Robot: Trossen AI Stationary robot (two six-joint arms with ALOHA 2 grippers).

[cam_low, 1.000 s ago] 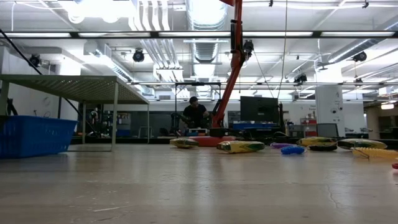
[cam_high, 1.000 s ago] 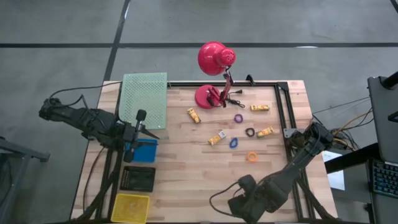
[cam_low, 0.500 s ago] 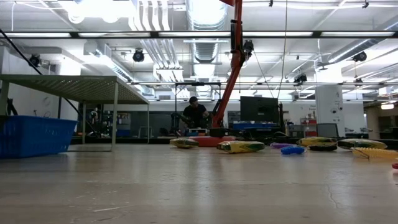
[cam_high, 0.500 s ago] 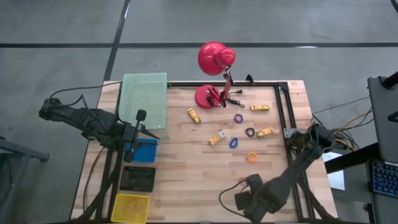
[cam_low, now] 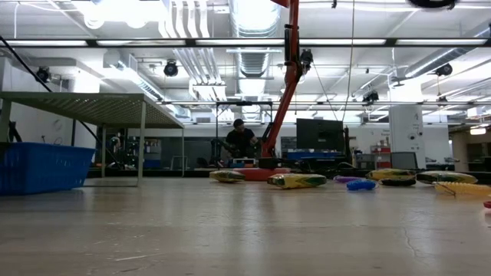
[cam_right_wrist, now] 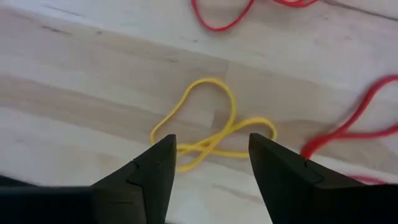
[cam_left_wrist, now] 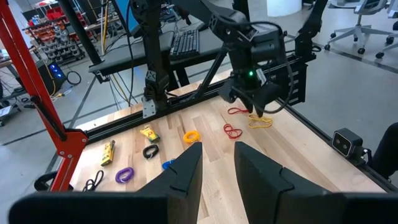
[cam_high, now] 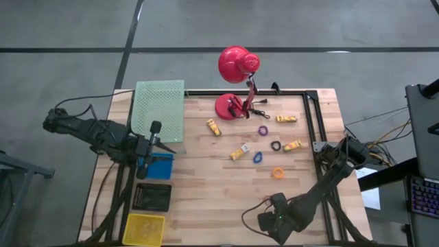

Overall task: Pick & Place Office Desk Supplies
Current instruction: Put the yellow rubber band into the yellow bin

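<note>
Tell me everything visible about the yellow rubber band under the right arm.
The yellow rubber band is a thin loop, twisted into uneven lobes, lying flat on the pale wooden table. It sits just beyond the right tool, whose open fingers straddle it without visibly touching. Red rubber bands lie close beside it, apparently apart.

Seen from above, the rubber bands beside the lamp's (cam_high: 233,65) table are covered by the right arm (cam_high: 285,214) — only a red strand shows. In the right wrist view, the red bands (cam_right_wrist: 219,15) are cut off by the edges, and part of the yellow band (cam_right_wrist: 208,127) is hidden behind the fingers (cam_right_wrist: 152,171). Across the table, the person (cam_low: 239,139) is too small to make out.
</note>
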